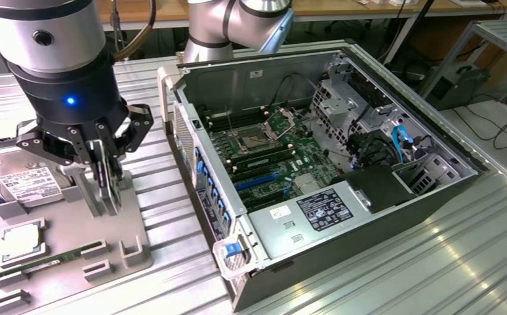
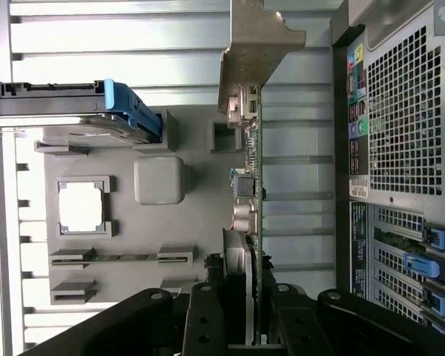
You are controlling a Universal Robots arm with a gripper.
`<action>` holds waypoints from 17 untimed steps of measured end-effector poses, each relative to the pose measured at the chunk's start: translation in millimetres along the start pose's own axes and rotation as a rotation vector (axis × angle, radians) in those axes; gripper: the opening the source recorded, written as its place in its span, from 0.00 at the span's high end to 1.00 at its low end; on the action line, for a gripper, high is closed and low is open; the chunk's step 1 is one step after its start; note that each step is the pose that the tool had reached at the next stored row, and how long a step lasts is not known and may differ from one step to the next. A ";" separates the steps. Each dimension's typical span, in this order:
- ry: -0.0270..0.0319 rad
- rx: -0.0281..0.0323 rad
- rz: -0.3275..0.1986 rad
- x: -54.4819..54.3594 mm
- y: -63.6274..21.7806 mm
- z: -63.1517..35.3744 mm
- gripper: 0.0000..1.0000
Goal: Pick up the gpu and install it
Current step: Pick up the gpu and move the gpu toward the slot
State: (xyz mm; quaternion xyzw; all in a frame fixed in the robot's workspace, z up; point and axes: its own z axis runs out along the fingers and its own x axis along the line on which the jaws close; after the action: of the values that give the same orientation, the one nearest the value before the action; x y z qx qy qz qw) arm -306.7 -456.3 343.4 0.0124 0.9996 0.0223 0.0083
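the exterior view looks down, well off the pincer [image 1: 104,187]. the wrist view rides just above it [image 2: 241,297]; both share gpu [image 1: 107,205] [image 2: 246,185] and tray [image 1: 61,220] [image 2: 200,222].

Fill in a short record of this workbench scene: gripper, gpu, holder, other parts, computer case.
gripper: the gripper is closed on the gpu, above the holder
gpu: the gpu stands upright on edge with its silver bracket at one end; lifted clear or seated in its slot, cannot tell
holder: the grey holder sits beside the case, on the exterior view's left
other parts: hard drive and memory stick rest in the holder
computer case: the computer case lies on its side, open, motherboard exposed
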 end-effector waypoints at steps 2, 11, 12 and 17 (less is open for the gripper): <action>-0.0001 -0.0001 0.000 0.0 0.1 -3.0 0.72; 0.0000 0.0000 0.000 -0.3 0.7 -16.3 0.72; 0.0000 0.0000 0.000 -0.3 0.8 -17.9 0.72; 0.0000 0.0000 0.000 -0.4 1.2 -25.8 0.72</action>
State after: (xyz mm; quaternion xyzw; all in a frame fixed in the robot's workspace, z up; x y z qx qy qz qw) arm -306.7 -456.3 369.1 0.0124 0.9996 0.0223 0.0083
